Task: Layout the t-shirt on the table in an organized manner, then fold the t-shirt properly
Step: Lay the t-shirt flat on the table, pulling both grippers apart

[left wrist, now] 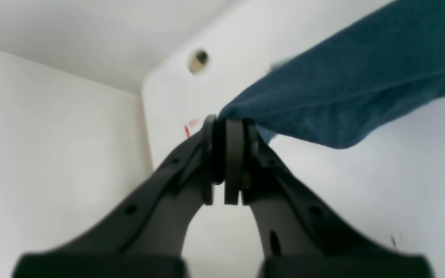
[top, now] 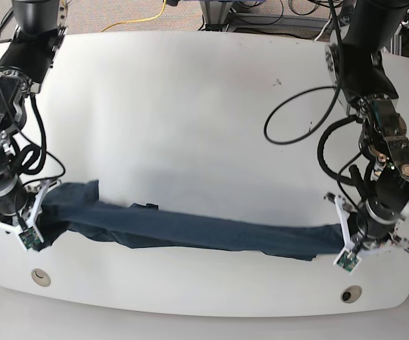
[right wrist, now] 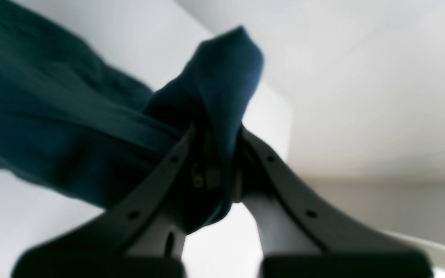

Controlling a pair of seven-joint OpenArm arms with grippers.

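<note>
The dark navy t-shirt (top: 204, 234) is pulled into a long bunched band, held high above the white table (top: 204, 106) near its front edge. My right gripper (top: 46, 225) is shut on the band's left end, where fabric (right wrist: 72, 127) wraps around the jaws of the right gripper (right wrist: 214, 133). At the other end my left gripper (top: 342, 237) is shut on the cloth. In the left wrist view the left gripper (left wrist: 226, 123) pinches a corner of the t-shirt (left wrist: 354, 88) at its tips.
Two round grommet holes (top: 40, 277) (top: 350, 292) sit by the table's front edge, one of them the grommet hole (left wrist: 198, 61) in the left wrist view, near a red tape mark (left wrist: 190, 127). Both arms' cables (top: 296, 120) hang over the table's sides.
</note>
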